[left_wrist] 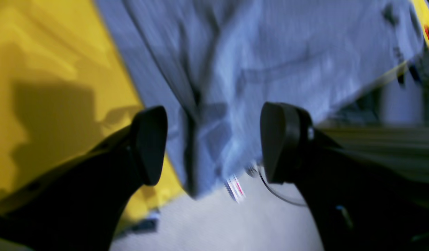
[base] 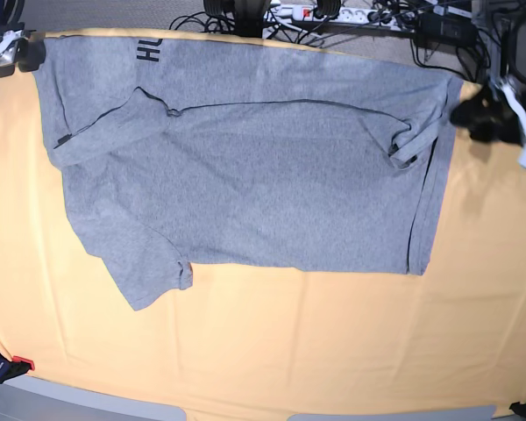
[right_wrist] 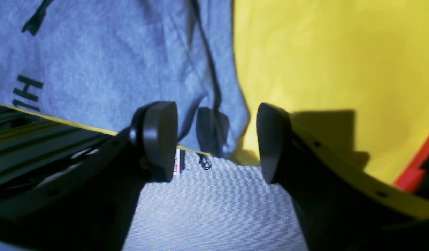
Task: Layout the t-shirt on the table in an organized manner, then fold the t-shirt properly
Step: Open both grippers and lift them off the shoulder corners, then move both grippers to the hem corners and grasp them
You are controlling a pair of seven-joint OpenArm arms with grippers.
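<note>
Grey t-shirt (base: pixel 245 167) spread across far half of bench (base: pixel 272 351), both pincers open above its far corners.

Bench covered in yellow-orange cloth, far bigger than shirt. Shirt lying crosswise, mostly flat, top edge running along far bench edge; dark block lettering (base: pixel 148 52) showing near far-left corner, partly folded under. One sleeve angled out toward near-left side, another fold bunched near far-right corner. Left pincer (left_wrist: pixel 214 143) open, jaws well apart, high above shirt corner (left_wrist: pixel 207 146) at far-right bench edge, nothing between fingers; view blurred. Right pincer (right_wrist: pixel 216 139) open likewise above far-left corner, shirt edge and small dark fold (right_wrist: pixel 211 130) well below fingers, no contact visible. Cables and power strip (base: pixel 333 13) on floor past far edge.
</note>
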